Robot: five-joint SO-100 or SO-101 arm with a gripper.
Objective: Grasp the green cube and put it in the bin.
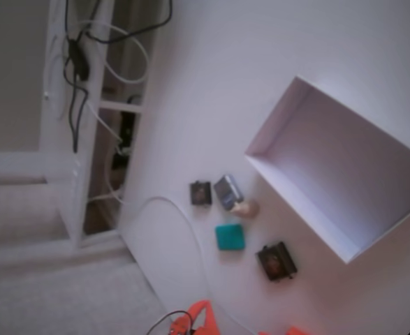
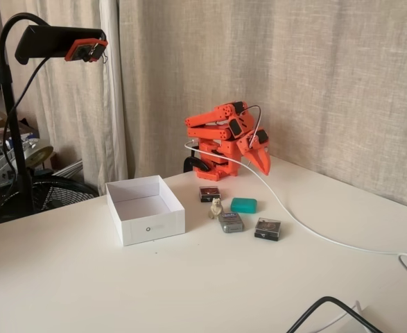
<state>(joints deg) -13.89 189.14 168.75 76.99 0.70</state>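
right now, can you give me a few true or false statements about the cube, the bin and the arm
1. The green cube lies inside the bin. False: it sits on the table outside the bin, which is empty.
2. The gripper holds nothing. True.
3. Two dark square blocks lie near the green cube. True.
4. The arm is stretched out over the bin. False: it is folded up behind the blocks, jaws pointing down.
5. A white cable runs across the table past the blocks. True.
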